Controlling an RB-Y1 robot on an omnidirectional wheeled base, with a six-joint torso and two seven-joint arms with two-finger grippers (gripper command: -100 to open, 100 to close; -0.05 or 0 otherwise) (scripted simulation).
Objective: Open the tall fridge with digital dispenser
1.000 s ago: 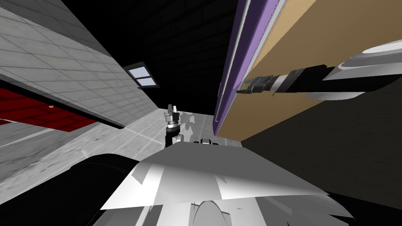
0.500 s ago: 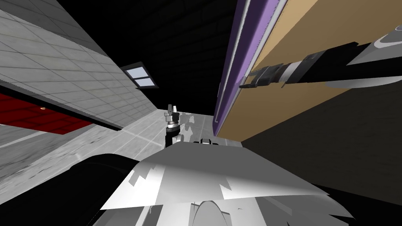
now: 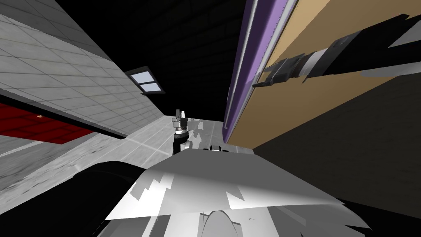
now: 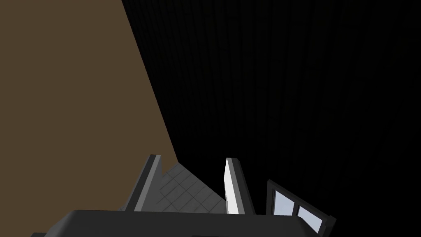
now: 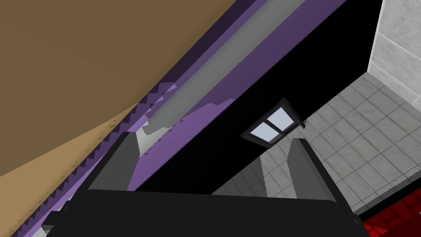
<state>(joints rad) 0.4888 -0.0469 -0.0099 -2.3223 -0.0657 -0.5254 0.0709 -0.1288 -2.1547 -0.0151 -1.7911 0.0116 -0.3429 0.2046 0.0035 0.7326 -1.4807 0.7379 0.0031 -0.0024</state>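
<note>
Fridge (image 3: pixel 250 61), tall, with a purple front face and a tan side panel (image 3: pixel 329 103), stands on my right and runs up the head view as a slanted band, its purple front turned toward the black area beyond. The right gripper (image 3: pixel 262 78) is the nearer tool by far: its dark forearm lies across the tan panel and its tip reaches the corner where tan meets purple. In the right wrist view a long pale grey bar handle (image 5: pixel 201 84) lies on the purple face, its long axis running up the door's height and away from the hand. The bar's near end sits just beside the finger (image 5: pixel 123 156) closest to the tan panel, not in the gap; the other finger (image 5: pixel 304 168) stands well off the door, over the grey tiled floor (image 5: pixel 362 123). So those blades are spread wide and hold nothing. I judge the handle is not yet taken: the hand looks along the door's front, and the coming move probably needs it to shift toward the purple face until the bar lies between the blades, then close and draw away from the door. The left gripper (image 3: pixel 179 116) hangs low just above my chest, well apart from the fridge, fingers parted a little with nothing between them.
</note>
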